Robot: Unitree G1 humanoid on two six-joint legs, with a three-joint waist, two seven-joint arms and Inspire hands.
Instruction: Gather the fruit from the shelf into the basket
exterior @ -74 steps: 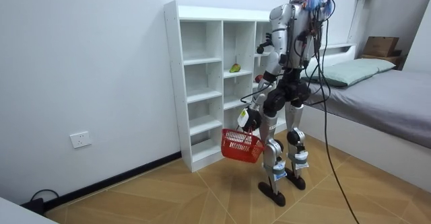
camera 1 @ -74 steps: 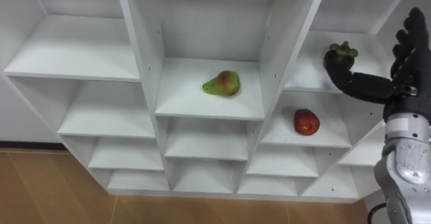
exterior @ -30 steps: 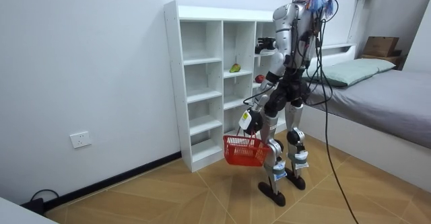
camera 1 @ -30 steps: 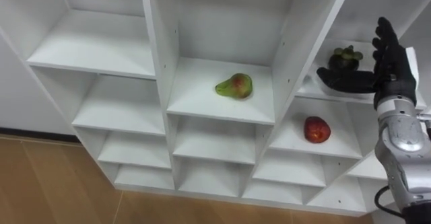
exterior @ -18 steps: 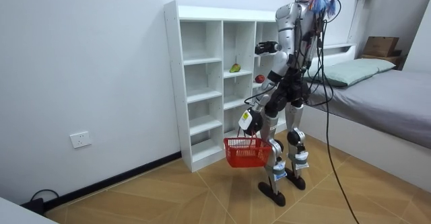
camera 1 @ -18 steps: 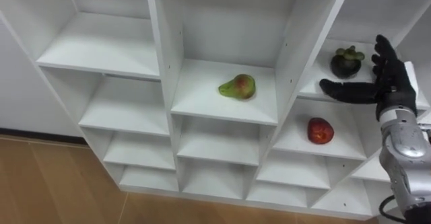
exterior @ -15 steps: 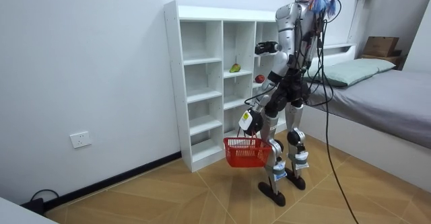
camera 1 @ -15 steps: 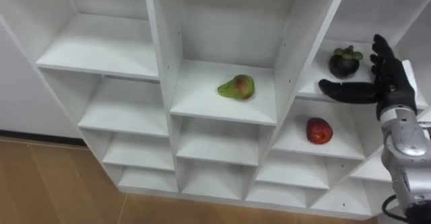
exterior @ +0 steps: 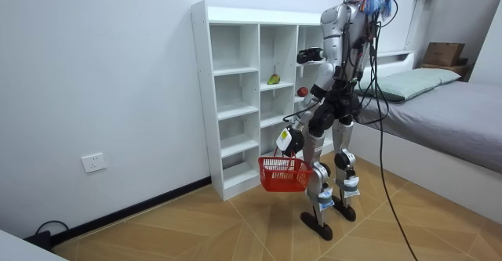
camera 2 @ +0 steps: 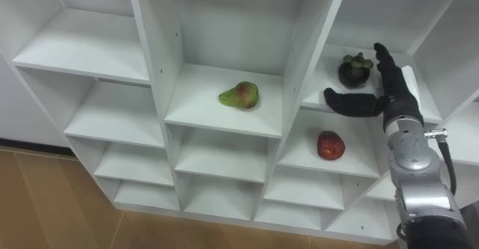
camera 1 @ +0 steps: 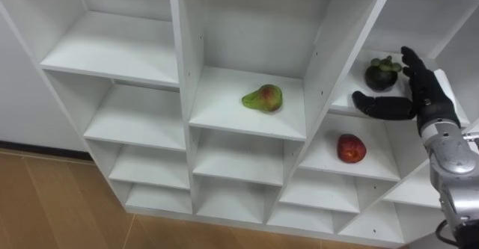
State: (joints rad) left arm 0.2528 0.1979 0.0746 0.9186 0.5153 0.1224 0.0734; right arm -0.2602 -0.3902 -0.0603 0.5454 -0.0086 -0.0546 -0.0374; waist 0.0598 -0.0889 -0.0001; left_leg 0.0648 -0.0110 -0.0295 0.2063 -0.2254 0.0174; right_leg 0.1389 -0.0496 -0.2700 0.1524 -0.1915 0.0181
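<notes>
A dark mangosteen (camera 1: 381, 75) sits on an upper shelf in the right column of the white closet (camera 1: 178, 51). My right hand (camera 1: 428, 103) is open just to its right, with straight fingers beside the fruit and the thumb (camera 1: 382, 105) reaching left below it. A green-red pear (camera 1: 263, 98) lies on the middle column's shelf. One shelf below the mangosteen rests a red apple (camera 1: 351, 149). In the room view I stand facing the closet, and my left hand (exterior: 287, 140) hangs low, shut on the handle of a red basket (exterior: 282, 174).
The closet's other compartments (camera 1: 112, 47) hold nothing. A bed (exterior: 439, 104) stands at the room view's right, behind me. Wooden floor (exterior: 196, 230) spreads in front of the closet, and a wall socket (exterior: 93, 163) sits low at the room view's left.
My right hand has come down and moved in beside the mangosteen, staying open. The basket has swung slightly at my left side. The head camera has shifted a bit.
</notes>
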